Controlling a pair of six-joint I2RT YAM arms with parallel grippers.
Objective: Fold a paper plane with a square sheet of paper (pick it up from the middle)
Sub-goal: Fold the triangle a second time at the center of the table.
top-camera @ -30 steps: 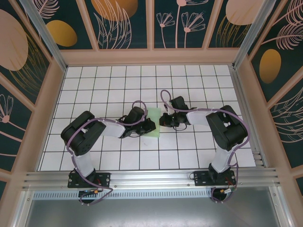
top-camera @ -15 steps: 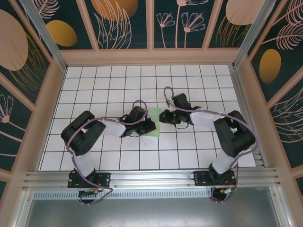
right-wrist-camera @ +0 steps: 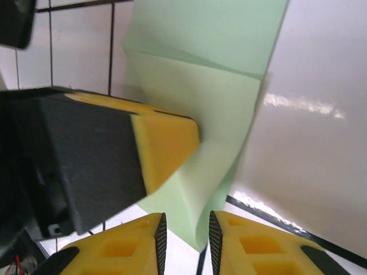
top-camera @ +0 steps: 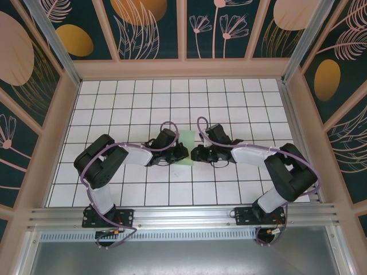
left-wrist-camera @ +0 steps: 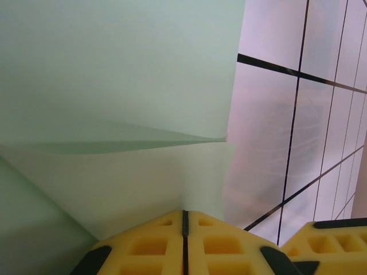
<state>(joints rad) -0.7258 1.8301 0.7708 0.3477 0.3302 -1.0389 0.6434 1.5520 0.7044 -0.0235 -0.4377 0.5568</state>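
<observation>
The square sheet of paper (top-camera: 187, 143), pale mint green, lies folded over in loose layers at the table's middle, between both grippers. In the left wrist view the paper (left-wrist-camera: 114, 86) runs down into the seam of my left gripper (left-wrist-camera: 184, 213), whose yellow pads are shut on its edge. From the right wrist, the left gripper's yellow fingertip (right-wrist-camera: 163, 146) rests on the paper (right-wrist-camera: 200, 97). My right gripper (right-wrist-camera: 183, 235) is open by a narrow gap, with a curled corner of the paper between its pads. From above, the left gripper (top-camera: 179, 153) and right gripper (top-camera: 197, 153) nearly face each other. The paper plane is not yet formed.
The white grid-tiled table (top-camera: 229, 103) is boxed in by wooden walls (top-camera: 183, 69) at the back and sides. An aluminium rail (top-camera: 183, 215) runs along the near edge by the arm bases. Purple cables loop over both wrists.
My right gripper has opened its jaws and let go of its pinch, and its wrist has moved a little higher beside the paper. The left gripper has stayed in place.
</observation>
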